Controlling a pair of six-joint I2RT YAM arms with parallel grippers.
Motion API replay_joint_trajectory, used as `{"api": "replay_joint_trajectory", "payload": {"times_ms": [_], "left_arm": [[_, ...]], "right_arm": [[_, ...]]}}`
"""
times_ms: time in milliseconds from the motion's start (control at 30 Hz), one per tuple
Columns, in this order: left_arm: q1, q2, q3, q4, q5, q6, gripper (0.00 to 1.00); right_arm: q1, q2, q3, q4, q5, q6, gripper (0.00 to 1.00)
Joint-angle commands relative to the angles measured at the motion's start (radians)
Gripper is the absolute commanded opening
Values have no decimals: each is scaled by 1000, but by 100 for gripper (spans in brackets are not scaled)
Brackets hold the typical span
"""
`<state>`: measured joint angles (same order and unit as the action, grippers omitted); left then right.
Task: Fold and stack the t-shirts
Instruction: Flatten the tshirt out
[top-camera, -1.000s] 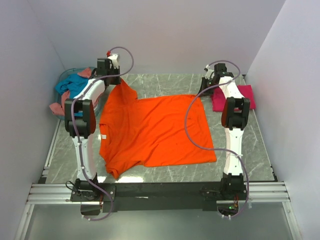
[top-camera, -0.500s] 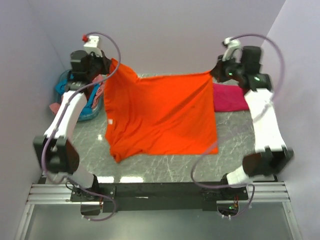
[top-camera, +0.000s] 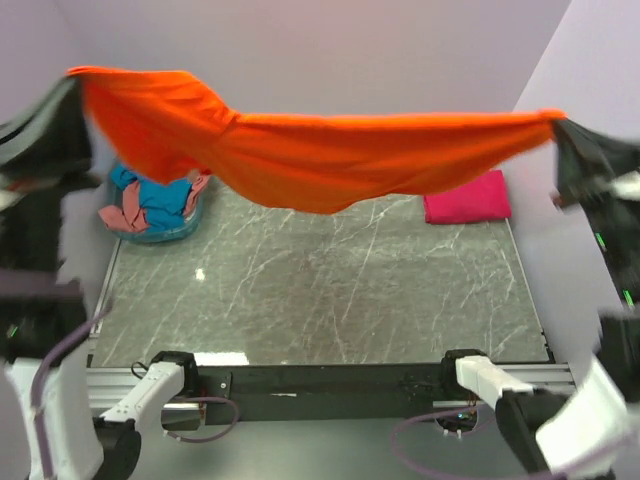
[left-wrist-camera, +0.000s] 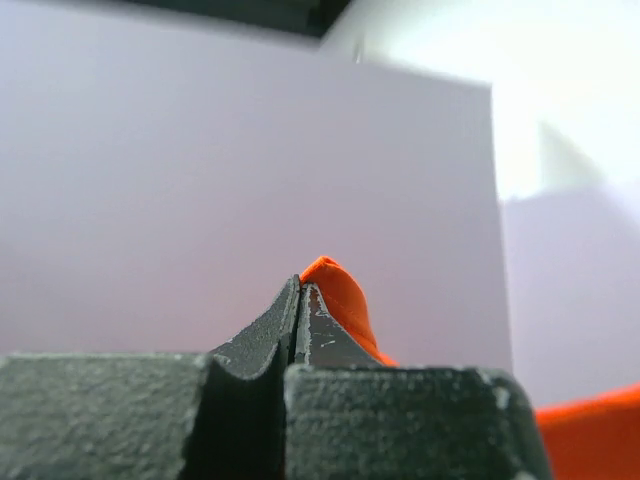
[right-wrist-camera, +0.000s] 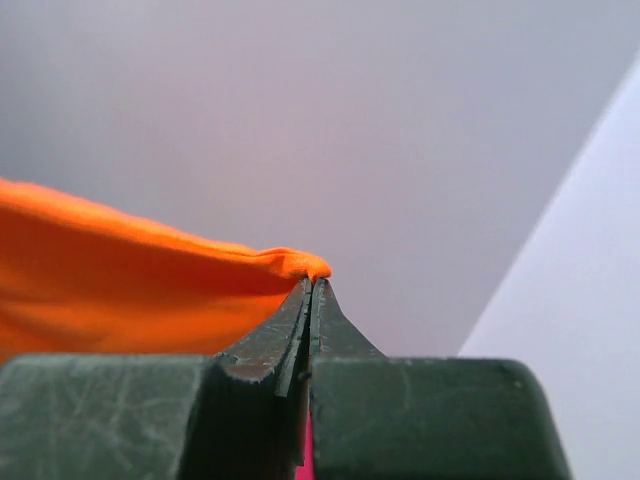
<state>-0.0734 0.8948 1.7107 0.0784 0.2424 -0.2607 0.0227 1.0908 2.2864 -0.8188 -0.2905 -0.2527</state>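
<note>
The orange t-shirt (top-camera: 330, 160) hangs in the air well above the marble-patterned table (top-camera: 330, 290), strung between the two arms like a hammock, high at both ends and sagging in the middle. The left gripper (left-wrist-camera: 300, 292) has its jaws pressed together with a small peak of orange cloth pinched between the tips. The right gripper (right-wrist-camera: 311, 285) is closed just as tightly on the far corner, and the cloth runs away from it to the left in a taut fold. From above, both arms look blurred at the edges of the workspace, the left one up by the side wall and the right one out by the opposite wall. No part of the orange cloth touches the tabletop. Below its right end, a magenta-pink t-shirt (top-camera: 467, 197) lies folded flat near the far right corner of the table. At the far left, a pale blue round basket (top-camera: 165, 237) holds a teal-blue t-shirt (top-camera: 150, 195) and a salmon-pink t-shirt (top-camera: 120, 215), bunched together and spilling over its rim.
</note>
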Motion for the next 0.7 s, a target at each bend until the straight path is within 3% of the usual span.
{"api": "replay_joint_trajectory", "payload": {"times_ms": [0,167,367,467,667], "left_arm": [[0,-20,73,32,-8,-69,0],[-3,-40,90,58,9,-127,0],[-6,-45,12,41,6,-97,0],[-14,-56,-109,46,12,-78,0],[-16,-73,-531,156,54,-110,0]], "right_arm": [[-18,-84,33,7,79,-25,0],[-18,-131,15,15,108,-42,0],[-18,-123,-53,15,85,-42,0],[-17,-183,-270,82,34,-37,0],[-18,-299,-871,330,-33,-62,0]]}}
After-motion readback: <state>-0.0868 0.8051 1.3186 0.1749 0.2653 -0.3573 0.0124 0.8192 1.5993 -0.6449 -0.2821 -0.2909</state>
